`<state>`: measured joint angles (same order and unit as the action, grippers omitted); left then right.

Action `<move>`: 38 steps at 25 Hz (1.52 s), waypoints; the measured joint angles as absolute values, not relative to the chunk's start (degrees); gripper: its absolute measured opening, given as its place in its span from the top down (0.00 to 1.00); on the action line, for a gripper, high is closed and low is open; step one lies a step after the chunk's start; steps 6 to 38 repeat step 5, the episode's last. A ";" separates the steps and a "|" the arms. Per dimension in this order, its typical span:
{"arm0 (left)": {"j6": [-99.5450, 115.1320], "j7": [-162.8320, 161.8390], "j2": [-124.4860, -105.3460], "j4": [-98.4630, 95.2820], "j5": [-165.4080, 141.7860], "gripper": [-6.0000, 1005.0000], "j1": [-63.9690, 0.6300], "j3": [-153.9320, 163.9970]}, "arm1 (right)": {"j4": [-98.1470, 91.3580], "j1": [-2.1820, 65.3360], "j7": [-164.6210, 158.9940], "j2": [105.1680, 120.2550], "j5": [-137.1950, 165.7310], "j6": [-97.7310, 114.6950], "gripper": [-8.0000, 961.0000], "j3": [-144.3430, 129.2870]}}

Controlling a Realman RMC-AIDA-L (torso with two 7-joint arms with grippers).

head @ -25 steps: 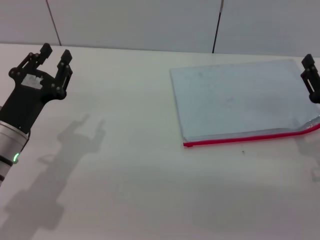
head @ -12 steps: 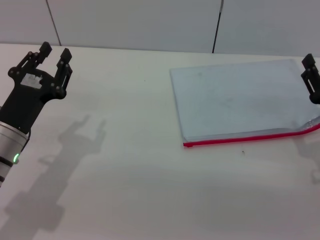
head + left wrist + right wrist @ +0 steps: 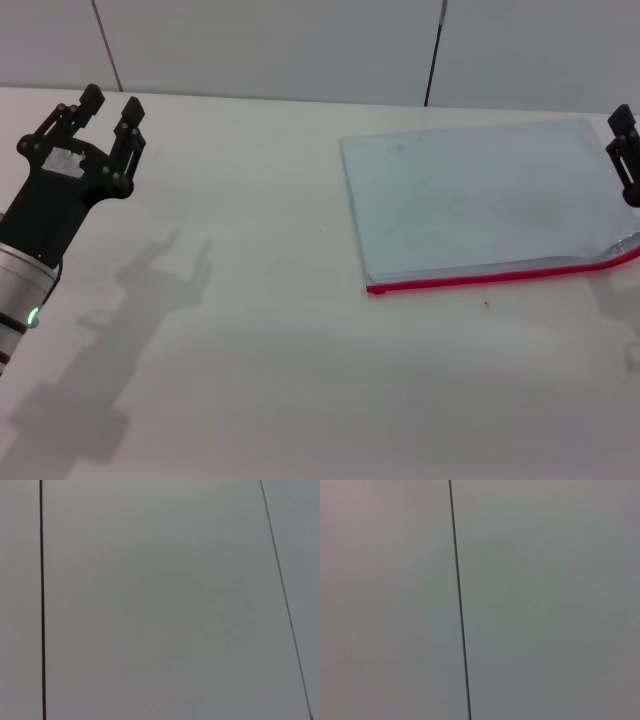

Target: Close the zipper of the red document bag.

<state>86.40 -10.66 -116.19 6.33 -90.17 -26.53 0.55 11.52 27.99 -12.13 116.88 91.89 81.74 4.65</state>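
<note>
The red document bag [image 3: 475, 200] lies flat on the white table [image 3: 280, 350], right of centre in the head view. It is a translucent pale blue-grey pouch. Its zipper [image 3: 480, 276] is a thin red strip along the near long edge, curving up a little at the right end; I cannot make out a slider. My right gripper [image 3: 627, 155] hangs at the picture's right edge, over the bag's far right corner, only partly in view. My left gripper [image 3: 111, 104] is held open above the table at the far left, well away from the bag, with nothing in it.
A grey panelled wall [image 3: 300, 45] with dark seams stands behind the table. Both wrist views show only that wall [image 3: 160, 600] [image 3: 545, 600]. Bare table surface stretches between the left gripper and the bag.
The right gripper has shifted slightly to the right, farther toward the picture's edge. The left arm and the bag have not moved.
</note>
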 joint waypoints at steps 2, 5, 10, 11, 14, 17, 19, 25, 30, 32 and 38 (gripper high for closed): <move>86.40 -10.66 -116.19 6.33 -90.17 0.56 -26.54 0.61 | 11.52 28.06 -12.13 116.84 91.92 81.74 0.34 4.66; 86.36 -10.67 -116.19 6.33 -90.18 0.56 -26.57 0.78 | 11.52 28.16 -12.13 116.79 91.98 81.74 0.34 4.66; 86.36 -10.67 -116.19 6.33 -90.18 0.56 -26.57 0.78 | 11.52 28.16 -12.13 116.79 91.98 81.74 0.34 4.66; 86.36 -10.67 -116.19 6.33 -90.18 0.56 -26.57 0.78 | 11.52 28.16 -12.13 116.79 91.98 81.74 0.34 4.66; 86.36 -10.67 -116.19 6.33 -90.18 0.56 -26.57 0.78 | 11.52 28.16 -12.13 116.79 91.98 81.74 0.34 4.66; 86.36 -10.67 -116.19 6.33 -90.18 0.56 -26.57 0.78 | 11.52 28.16 -12.13 116.79 91.98 81.74 0.34 4.66; 86.36 -10.67 -116.19 6.33 -90.18 0.56 -26.57 0.78 | 11.52 28.16 -12.13 116.79 91.98 81.74 0.34 4.66; 86.36 -10.67 -116.19 6.33 -90.18 0.56 -26.57 0.78 | 11.52 28.16 -12.13 116.79 91.98 81.74 0.34 4.66; 86.36 -10.67 -116.19 6.33 -90.18 0.56 -26.57 0.78 | 11.52 28.16 -12.13 116.79 91.98 81.74 0.34 4.66; 86.36 -10.67 -116.19 6.33 -90.18 0.56 -26.57 0.78 | 11.52 28.16 -12.13 116.79 91.98 81.74 0.34 4.66; 86.36 -10.67 -116.19 6.33 -90.18 0.56 -26.57 0.78 | 11.52 28.16 -12.13 116.79 91.98 81.74 0.34 4.66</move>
